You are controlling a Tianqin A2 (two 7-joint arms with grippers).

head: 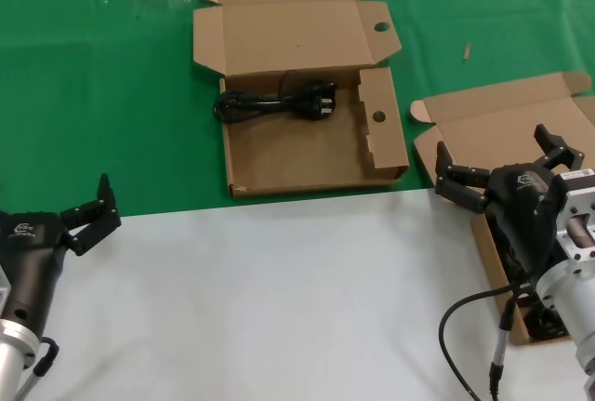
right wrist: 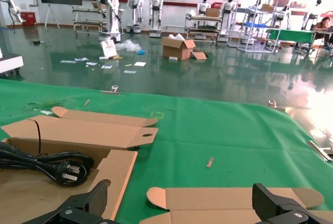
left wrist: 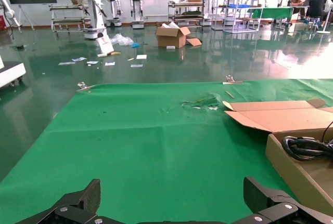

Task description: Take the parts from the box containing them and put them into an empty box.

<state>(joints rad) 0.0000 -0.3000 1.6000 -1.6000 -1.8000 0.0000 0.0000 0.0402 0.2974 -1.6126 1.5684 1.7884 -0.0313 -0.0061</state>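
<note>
In partitioned box: one cord; left gripper, right gripper fingers spread, empty.

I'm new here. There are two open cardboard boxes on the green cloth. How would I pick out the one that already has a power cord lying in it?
Look to the middle of the green cloth, straight ahead of the robot. The box with a holed partition lies there, lid flap open, with a black coiled power cord in it. The other box, by the right claw, has a plain lid.

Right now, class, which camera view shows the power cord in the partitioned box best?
The head view: the whole power cord lies visible inside the partitioned box. The right wrist view shows its plug end; the left wrist view only a loop.
</note>
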